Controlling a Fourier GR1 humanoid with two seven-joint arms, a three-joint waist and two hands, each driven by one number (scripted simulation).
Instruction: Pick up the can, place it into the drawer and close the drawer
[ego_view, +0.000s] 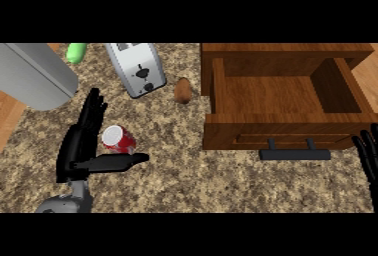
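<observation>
Your left hand (74, 150) sits near the table's (221, 182) front left part, spread wide: the fingers point straight toward the far edge and the thumb sticks out sideways to the right. The red can (118, 139) lies in the angle between them, just right of the fingers and just above the thumb. Nothing is curled round it. It stands upright, with its pale end turned up toward you, and it may be brushing the fingers, though the view does not settle that.

Your right hand (367, 152) shows at the table's right edge, open with fingers up, resting.

The wooden drawer (251, 135) stands pulled open at the far right part of the table, its inside bare wood, and its black handle (295, 154) faces the front edge. The can is well apart from it, off to the left.

Along the far edge you have a silver toaster (136, 67), a green object (76, 52) to its left, and a large grey metal body (33, 75) at the far left corner. A small brown item (182, 90) lies between the toaster and the drawer.
</observation>
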